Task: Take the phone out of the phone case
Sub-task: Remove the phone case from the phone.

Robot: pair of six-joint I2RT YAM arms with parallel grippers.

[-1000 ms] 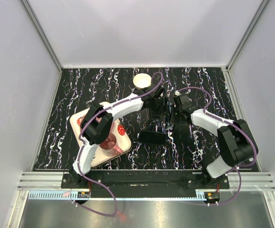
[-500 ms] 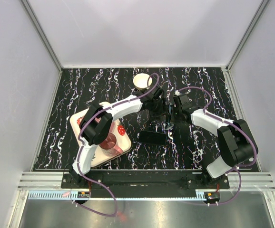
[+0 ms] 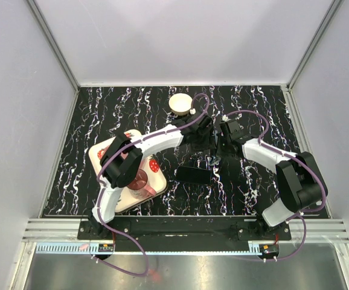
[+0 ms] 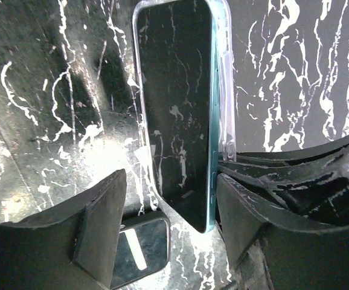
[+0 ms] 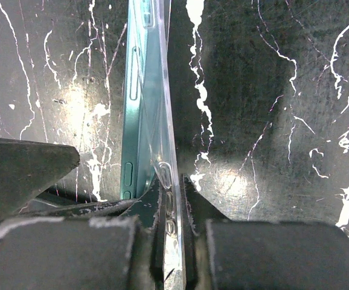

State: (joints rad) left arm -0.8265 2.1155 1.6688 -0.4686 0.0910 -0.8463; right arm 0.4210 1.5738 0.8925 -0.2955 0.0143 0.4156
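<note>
Both arms reach inward and meet above the middle of the tabletop (image 3: 102, 109). The left fingers (image 3: 209, 145) stand apart, straddling the phone (image 4: 177, 115), and one touches its teal edge. The right fingers (image 5: 172, 202) are pinched together on the wall of the clear phone case (image 5: 162, 90), just beside the phone, which sits in the case.

Work surface: glossy black tabletop with white marble veining (image 3: 102, 115), rectangular and flat. Enclosed on three sides by plain pale grey panels: back wall (image 3: 180, 36), left wall (image 3: 17, 121), right wall (image 3: 337, 121). Slanted aluminium corner post at the left rear joint (image 3: 54, 45), matching second post at the right rear joint (image 3: 310, 45). Ribbed aluminium rail (image 3: 54, 226) along the near table edge; brushed steel sheet (image 3: 192, 272) just in front of it. Even, diffuse lighting. Soft glare patch (image 5: 96, 103) on the tabletop in the right wrist view.
</note>
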